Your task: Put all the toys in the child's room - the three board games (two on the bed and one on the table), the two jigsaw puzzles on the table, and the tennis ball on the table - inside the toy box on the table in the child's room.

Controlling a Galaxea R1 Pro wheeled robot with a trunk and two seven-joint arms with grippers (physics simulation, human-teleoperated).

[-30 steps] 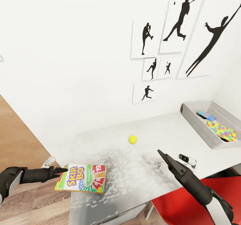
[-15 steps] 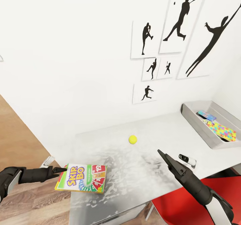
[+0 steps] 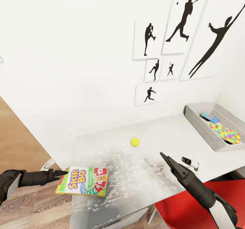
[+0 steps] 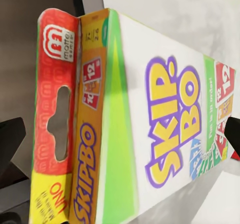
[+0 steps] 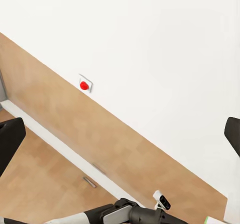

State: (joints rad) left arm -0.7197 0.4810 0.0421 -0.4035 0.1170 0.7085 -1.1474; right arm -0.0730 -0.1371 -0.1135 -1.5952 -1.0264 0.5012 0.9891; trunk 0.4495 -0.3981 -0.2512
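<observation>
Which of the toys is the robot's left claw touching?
The SKIP-BO box, at the table's near corner by the left gripper. The tennis ball lies alone mid-table.

Your right gripper's dark fingertips (image 5: 9,141) frame a white wall (image 5: 150,49), a red-buttoned wall plate (image 5: 85,84), and tan wooden flooring (image 5: 45,184).

Tennis ball (image 3: 135,141) mid-table (image 3: 149,178) — toy box (image 3: 204,133) at its right end.
</observation>
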